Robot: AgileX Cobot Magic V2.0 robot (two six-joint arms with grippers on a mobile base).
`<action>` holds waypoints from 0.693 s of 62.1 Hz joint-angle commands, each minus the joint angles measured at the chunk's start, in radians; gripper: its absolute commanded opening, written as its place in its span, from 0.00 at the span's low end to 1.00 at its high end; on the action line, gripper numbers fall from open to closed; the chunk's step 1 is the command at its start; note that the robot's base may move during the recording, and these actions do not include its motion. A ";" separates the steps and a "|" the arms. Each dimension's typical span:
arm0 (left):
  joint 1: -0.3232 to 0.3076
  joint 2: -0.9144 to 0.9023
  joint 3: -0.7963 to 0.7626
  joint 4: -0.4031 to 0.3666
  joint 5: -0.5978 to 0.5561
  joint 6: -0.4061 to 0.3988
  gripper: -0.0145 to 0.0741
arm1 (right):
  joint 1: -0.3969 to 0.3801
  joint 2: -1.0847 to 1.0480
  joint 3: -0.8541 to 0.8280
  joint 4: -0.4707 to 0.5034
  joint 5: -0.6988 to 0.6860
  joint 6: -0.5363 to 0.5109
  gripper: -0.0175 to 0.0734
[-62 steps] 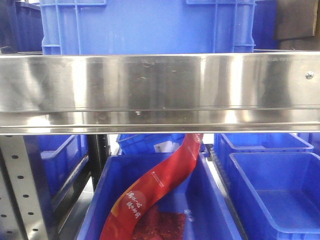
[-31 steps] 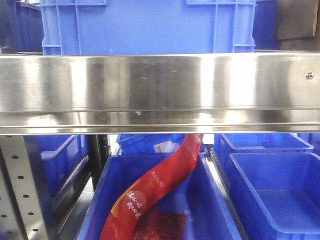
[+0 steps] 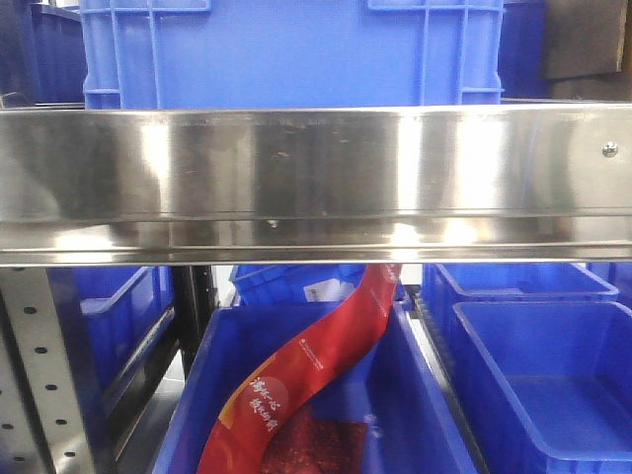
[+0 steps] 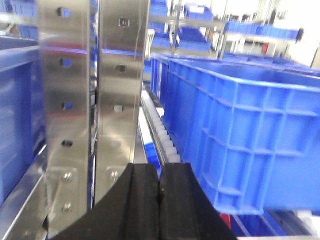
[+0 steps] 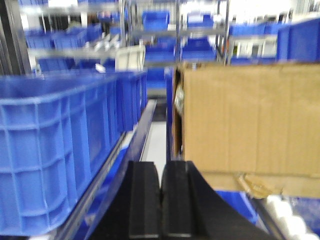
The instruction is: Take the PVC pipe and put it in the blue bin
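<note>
The PVC pipe is out of view in every frame. My left gripper (image 4: pixel 160 172) is shut with nothing between its black fingers; it points along a roller track between a steel upright and a large blue bin (image 4: pixel 240 135). My right gripper (image 5: pixel 161 170) is also shut and empty, aimed down a gap between a blue bin (image 5: pixel 55 150) on its left and a cardboard box on its right. In the front view neither gripper shows; blue bins sit below the shelf, one at lower right (image 3: pixel 553 385) with nothing in it.
A wide steel shelf beam (image 3: pixel 316 183) crosses the front view, with a big blue crate (image 3: pixel 296 49) on top. Below it, a bin (image 3: pixel 197 395) holds red packaging (image 3: pixel 306 375). Perforated steel uprights (image 4: pixel 90 100) stand left of the left gripper. A cardboard box (image 5: pixel 245 120) stands right of the right gripper.
</note>
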 commanded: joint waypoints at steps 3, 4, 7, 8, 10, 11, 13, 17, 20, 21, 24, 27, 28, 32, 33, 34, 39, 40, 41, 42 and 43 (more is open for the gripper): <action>0.005 -0.099 0.030 0.005 -0.028 0.004 0.04 | -0.007 -0.084 0.003 -0.007 0.022 0.002 0.01; 0.005 -0.108 0.030 0.007 -0.028 0.004 0.04 | -0.007 -0.091 0.003 -0.007 0.022 0.002 0.01; 0.005 -0.134 0.030 0.021 -0.036 0.004 0.04 | -0.007 -0.109 0.003 -0.007 0.023 0.002 0.01; 0.005 -0.140 0.030 0.027 -0.039 0.004 0.04 | -0.007 -0.113 0.003 -0.007 0.023 0.002 0.01; 0.005 -0.150 0.030 0.040 -0.041 0.004 0.04 | -0.007 -0.124 0.003 -0.007 0.023 0.002 0.01; 0.005 -0.156 0.030 0.051 -0.044 0.004 0.04 | -0.007 -0.127 0.003 -0.007 0.023 0.002 0.01; 0.005 -0.162 0.030 0.074 -0.044 0.004 0.04 | -0.007 -0.133 0.003 -0.007 0.021 0.002 0.01; 0.005 -0.164 0.030 0.100 -0.044 0.004 0.04 | -0.007 -0.139 0.003 -0.007 0.017 0.002 0.01; 0.005 -0.164 0.030 0.100 -0.044 0.004 0.04 | -0.007 -0.142 0.003 -0.007 0.017 0.002 0.01; 0.005 -0.164 0.030 0.100 -0.044 0.004 0.04 | -0.007 -0.142 0.003 -0.007 0.017 0.002 0.01; 0.005 -0.164 0.030 0.100 -0.042 0.004 0.04 | -0.007 -0.142 0.003 -0.007 0.017 0.002 0.01; 0.005 -0.164 0.030 0.100 -0.040 0.004 0.04 | -0.007 -0.141 0.003 -0.007 0.020 0.002 0.01; 0.005 -0.164 0.030 0.100 -0.040 0.004 0.04 | -0.007 -0.141 0.003 -0.007 0.022 0.002 0.01; 0.005 -0.164 0.030 0.095 -0.038 0.004 0.04 | -0.007 -0.141 0.003 -0.007 0.024 0.002 0.01; 0.005 -0.164 0.030 0.095 -0.038 0.004 0.04 | -0.007 -0.141 0.003 -0.007 0.026 0.002 0.01; 0.005 -0.164 0.030 0.095 -0.038 0.004 0.04 | -0.007 -0.141 0.003 -0.007 0.026 0.002 0.01; 0.005 -0.164 0.030 0.095 -0.030 0.004 0.04 | -0.007 -0.141 0.003 -0.007 0.026 0.002 0.01; 0.005 -0.164 0.030 0.095 -0.028 0.004 0.04 | -0.007 -0.141 0.003 -0.007 0.026 0.002 0.01; 0.005 -0.164 0.030 0.095 -0.028 0.004 0.04 | -0.007 -0.141 0.003 -0.007 0.026 0.002 0.01; 0.005 -0.164 0.030 0.095 -0.028 0.004 0.04 | -0.007 -0.141 0.003 -0.007 0.026 0.002 0.01; 0.005 -0.164 0.030 0.095 -0.028 0.004 0.04 | -0.007 -0.141 0.003 -0.007 0.026 0.002 0.01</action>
